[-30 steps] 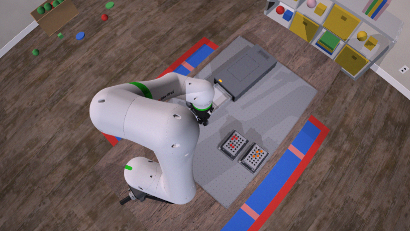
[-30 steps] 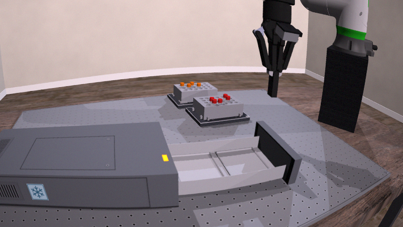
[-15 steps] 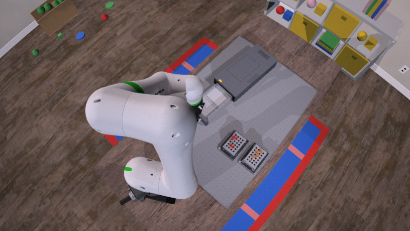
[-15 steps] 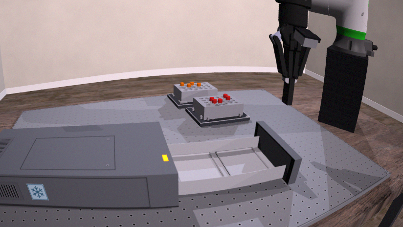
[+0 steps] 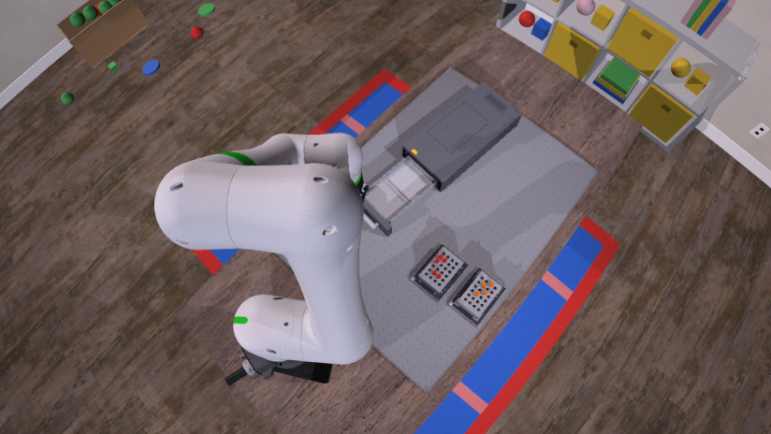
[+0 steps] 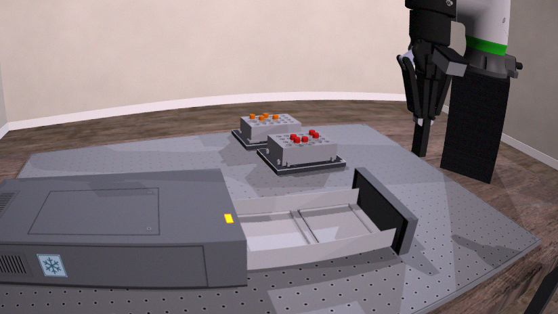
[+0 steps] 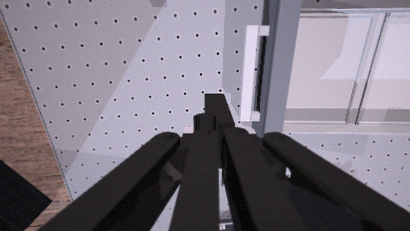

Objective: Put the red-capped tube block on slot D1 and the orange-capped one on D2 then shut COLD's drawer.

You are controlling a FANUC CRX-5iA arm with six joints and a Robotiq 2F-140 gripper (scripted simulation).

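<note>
The last step, the shutting of the drawer (image 5: 388, 226) (image 6: 406, 218) (image 7: 282, 65), appears to be in hand. It is left pulled out of the cooler COLD (image 5: 474, 126) (image 6: 116, 210), with no block seen in its exposed part, and the lamp (image 5: 414, 151) (image 6: 228, 218) is lit. The pincer (image 6: 419, 151) (image 7: 213, 110) is closed on nothing and is held in the air on the handle side of the drawer's front. For the next move, the closed fingertips should be lowered to the height of the front, then pressed squarely against it so that the drawer is pushed straight in until the lamp goes out.

The red-capped block (image 5: 440, 269) (image 6: 302, 149) is seated on D1 (image 5: 438, 297) (image 6: 277, 171), and the orange-capped block (image 5: 479, 294) (image 6: 269, 126) on D2 (image 5: 476, 324) (image 6: 248, 146); both look flat within their locators.

One cooler, one drawer, two blocks and two deck slots are counted. In the exterior view, five red caps (image 6: 304, 139) and four orange caps (image 6: 275, 116) can be made out. Whether each tube stands in its starting bore cannot be told.

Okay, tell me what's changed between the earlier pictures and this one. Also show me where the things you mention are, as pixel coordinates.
The gripper (image 6: 419, 153) (image 7: 213, 110) has moved out past the front of the pulled-out drawer (image 5: 385, 226) (image 6: 410, 233) (image 7: 281, 65), away from the two cooling blocks, and the arm (image 5: 258, 207) has swung with it. Nothing was taken hold of or let go. The drawer stayed open, the lamp (image 5: 414, 151) (image 6: 228, 218) lit, and both blocks in place.
</note>
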